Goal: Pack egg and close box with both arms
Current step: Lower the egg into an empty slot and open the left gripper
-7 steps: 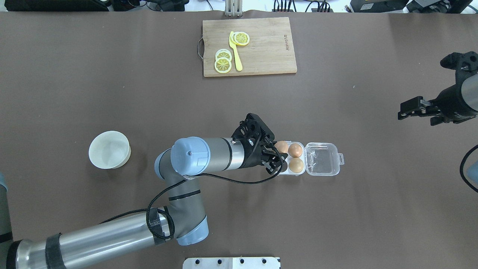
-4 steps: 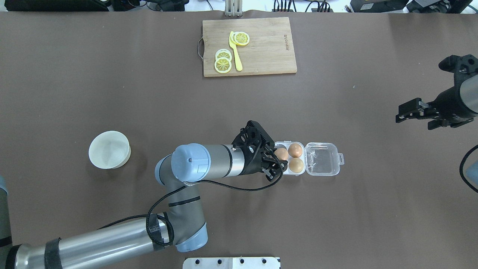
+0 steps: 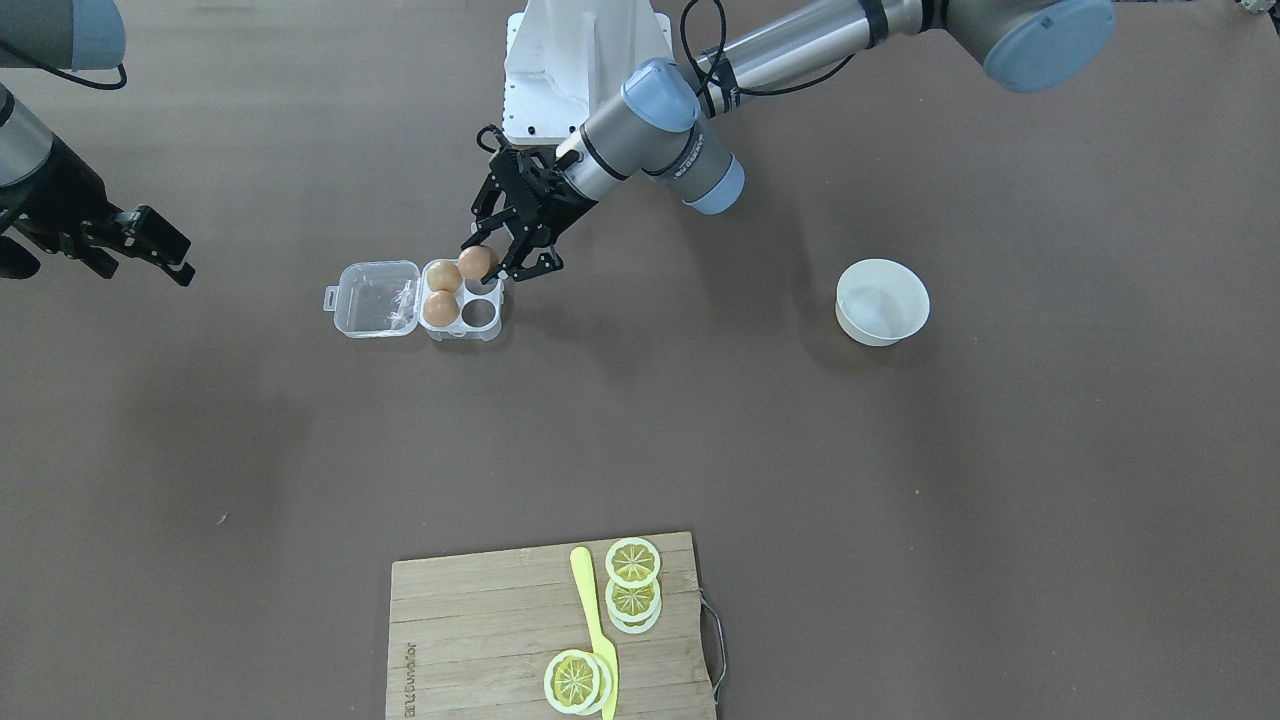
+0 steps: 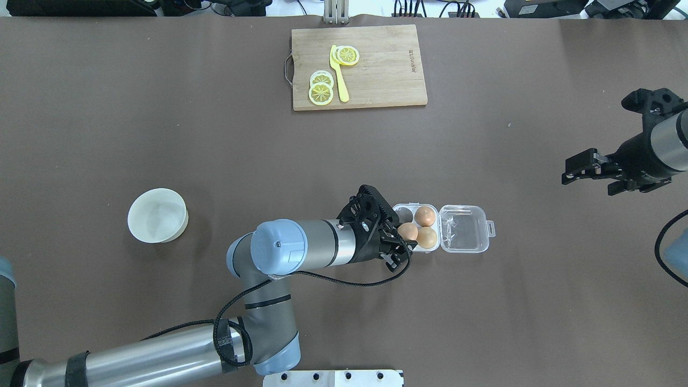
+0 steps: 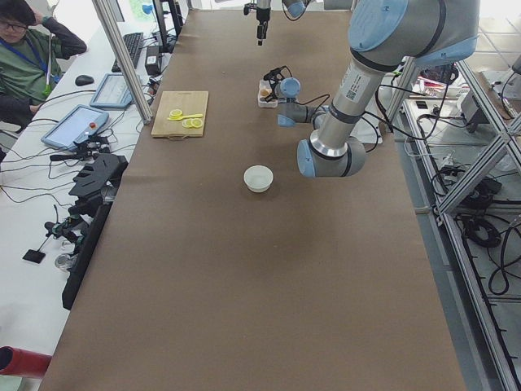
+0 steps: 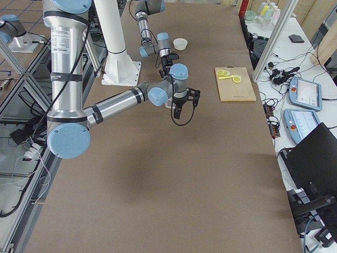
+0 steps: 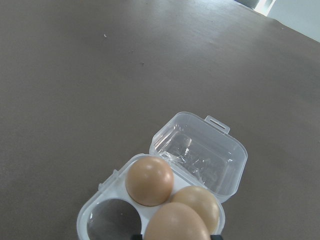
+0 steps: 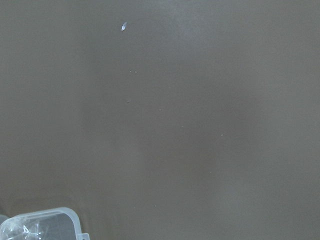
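Note:
The clear box (image 4: 414, 249) lies mid-table with its lid (image 4: 465, 229) folded open to the right. Two eggs (image 4: 425, 215) (image 4: 428, 237) fill the cells beside the lid. My left gripper (image 4: 404, 236) is shut on a third egg (image 4: 407, 231), which hangs over the near-left cell. The far-left cell (image 4: 404, 214) is bare. The front-facing view shows the held egg (image 3: 477, 262) above the box rim (image 3: 465, 335). In the left wrist view the held egg (image 7: 175, 223) fills the bottom edge. My right gripper (image 4: 574, 168) hangs open far to the right of the box.
A white bowl (image 4: 158, 215) stands left of the left arm. At the far edge is a wooden cutting board (image 4: 387, 80) with lemon slices (image 4: 321, 92) and a yellow knife (image 4: 338, 80). The lid's corner (image 8: 40, 225) shows in the right wrist view.
My left gripper has carried the egg from over the far-left cell toward the near-left cell. The right gripper has drifted slightly left and toward the robot.

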### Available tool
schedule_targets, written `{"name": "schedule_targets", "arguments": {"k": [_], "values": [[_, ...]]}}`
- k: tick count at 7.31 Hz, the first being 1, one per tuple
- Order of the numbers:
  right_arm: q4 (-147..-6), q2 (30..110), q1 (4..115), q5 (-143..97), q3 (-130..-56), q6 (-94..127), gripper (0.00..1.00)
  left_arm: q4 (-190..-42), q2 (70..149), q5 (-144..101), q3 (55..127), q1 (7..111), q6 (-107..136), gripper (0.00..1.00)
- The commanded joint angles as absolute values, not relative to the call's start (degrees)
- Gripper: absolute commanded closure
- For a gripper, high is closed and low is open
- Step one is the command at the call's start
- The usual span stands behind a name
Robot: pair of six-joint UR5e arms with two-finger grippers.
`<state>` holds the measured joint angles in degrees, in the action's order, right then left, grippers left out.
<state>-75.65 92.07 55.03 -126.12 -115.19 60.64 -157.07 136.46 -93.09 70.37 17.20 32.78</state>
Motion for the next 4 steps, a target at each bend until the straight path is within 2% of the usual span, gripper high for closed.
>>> {"name": "schedule_targets", "arguments": {"k": [1, 3, 4], "values": [[-75.7, 91.5, 54.4, -126.1, -115.2, 61.3, 0.00, -157.1, 136.5, -92.4, 70.4, 17.0, 32.8, 1.00], [-75.7, 91.2, 54.0, -126.1, -115.3, 61.8, 0.00, -157.1, 136.5, -92.4, 70.4, 17.0, 33.0, 0.96], [-75.7, 91.1, 54.0, -126.1, -115.4, 61.8, 0.00, -157.1, 136.6, -92.4, 70.5, 17.0, 33.5, 0.63]]}}
